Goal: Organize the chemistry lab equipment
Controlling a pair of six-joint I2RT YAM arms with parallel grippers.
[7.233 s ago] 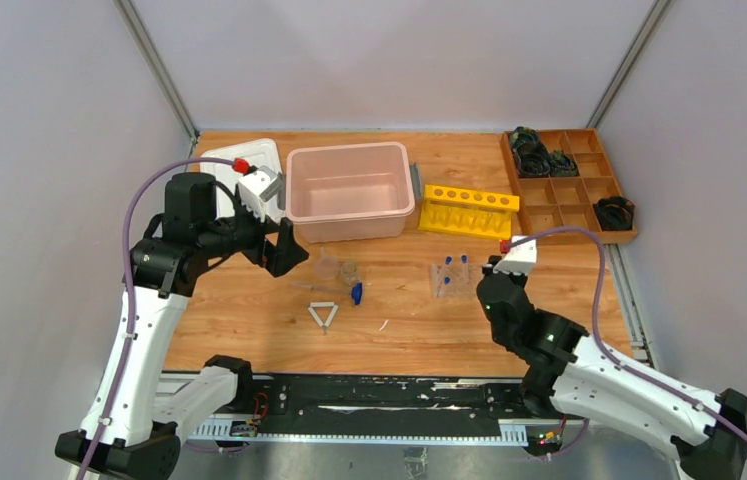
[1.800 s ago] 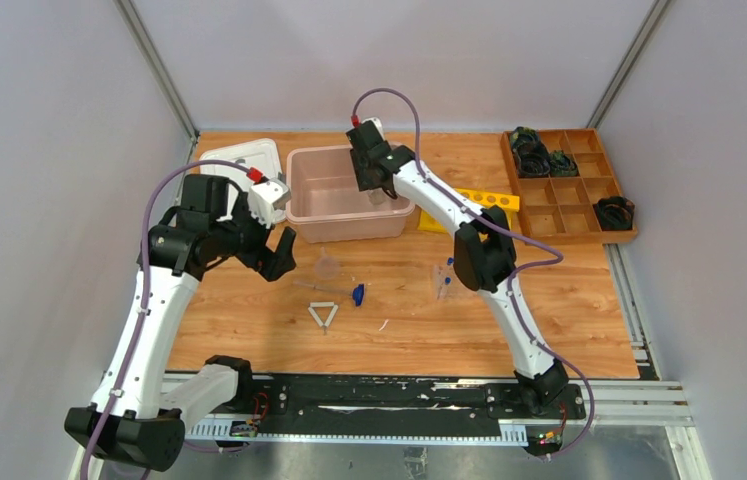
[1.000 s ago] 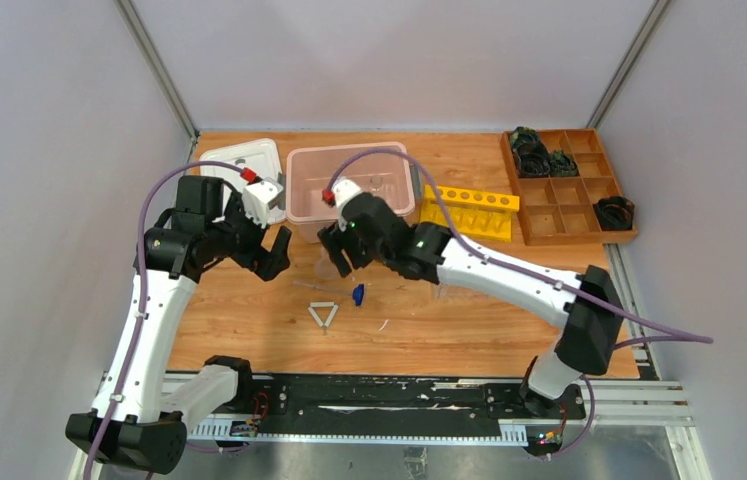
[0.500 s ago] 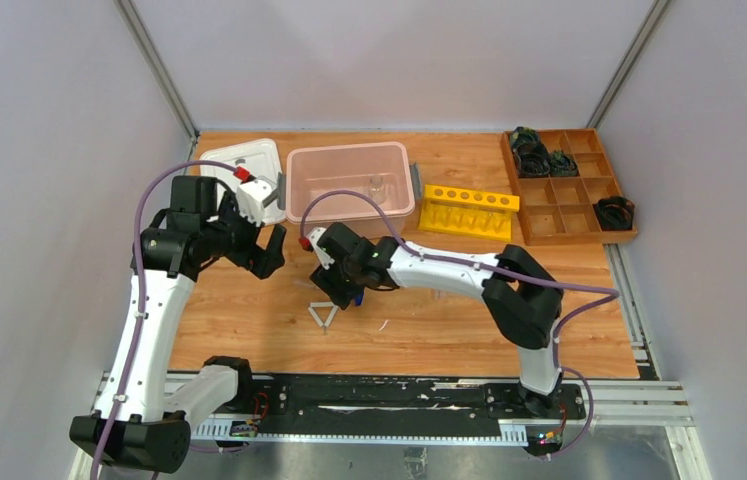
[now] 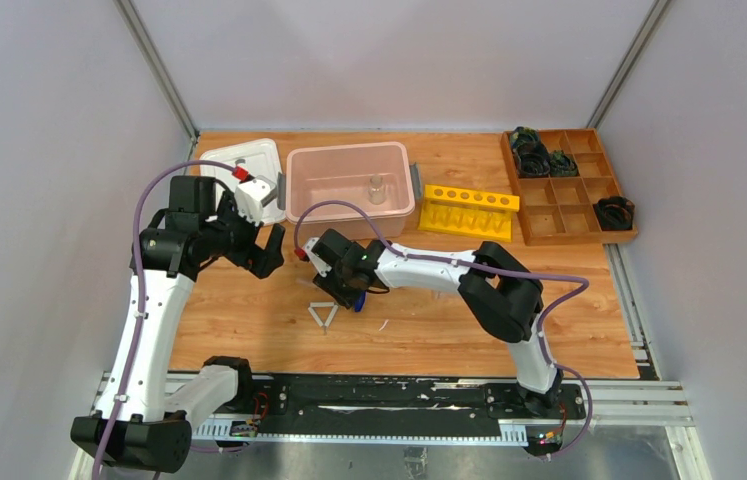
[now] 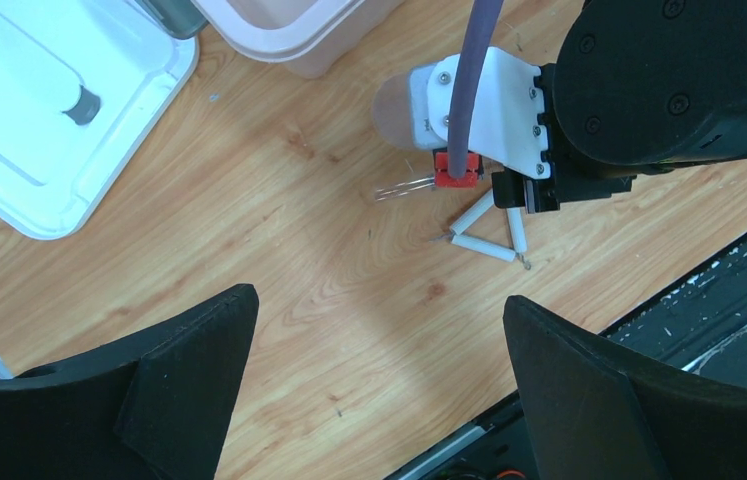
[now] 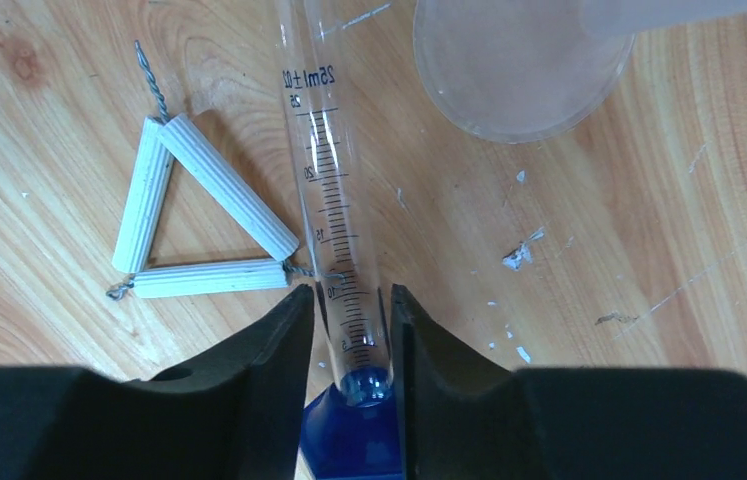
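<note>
Our right gripper's (image 7: 349, 296) fingers (image 7: 279, 345) stand one on each side of the graduated cylinder (image 7: 334, 200), just above its blue foot (image 7: 349, 440). They are drawn in close to the glass, but we cannot tell whether they press on it. The cylinder lies flat on the wooden table (image 7: 599, 300), with its open end pointing away from the gripper. The white triangle frame (image 7: 199, 215) lies just beside it, one wire corner reaching the glass. A round clear glass vessel (image 7: 519, 70) sits near the cylinder's far part on the other side.

Our left gripper (image 6: 377, 300) hangs above bare wood with its fingers (image 6: 189, 370) spread wide and nothing between them. Behind both arms stands the pink bin (image 5: 299, 205) with a small flask (image 5: 376, 188) inside it. A white tray (image 5: 249, 150) lies on its left and a yellow rack (image 5: 469, 208) on its right.
</note>
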